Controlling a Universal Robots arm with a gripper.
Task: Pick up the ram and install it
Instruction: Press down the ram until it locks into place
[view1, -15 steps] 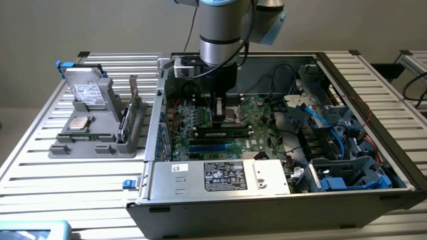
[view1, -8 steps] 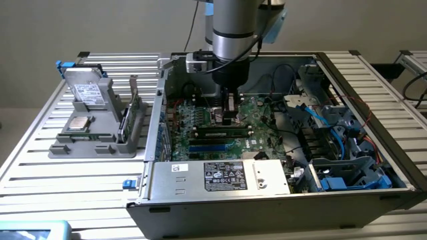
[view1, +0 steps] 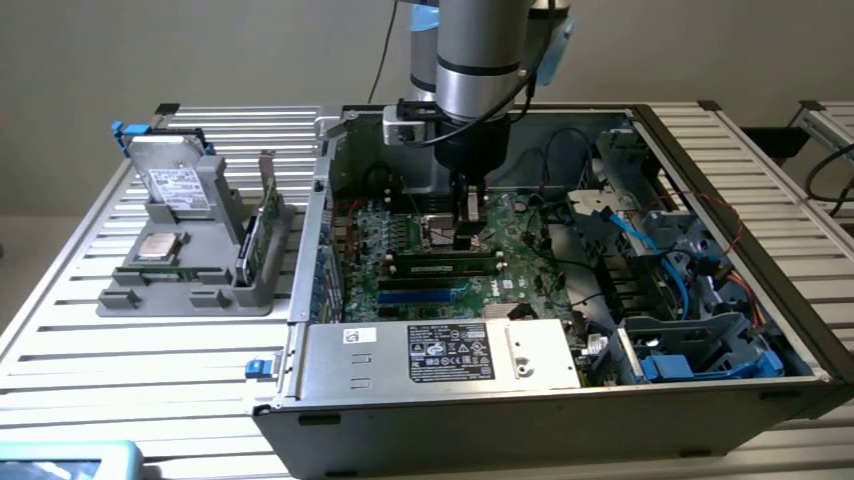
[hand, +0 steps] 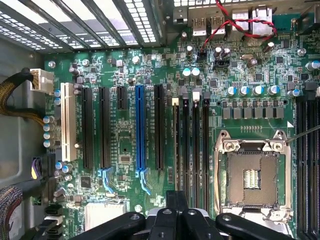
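**Claw down inside the PC case over the motherboard**

While the arm reaches into the open computer case (view1: 694, 330), the claw (view1: 466, 238) sits closed just above the motherboard (view1: 521, 225), fingers together; it pinches nothing. In the wrist view the claw (hand: 172, 212) hangs over the four black memory slots (hand: 191, 150), next to the open processor socket (hand: 252, 175). A green stick, looks like the ram (view1: 447, 267), lies seated in a slot right below the claw. More green sticks stand in the grey holder (view1: 187, 290) on the slatted tabletop (view1: 80, 330), at the exterior view's left, well apart from the case. Power supply (view1: 441, 352) sits at the case front.
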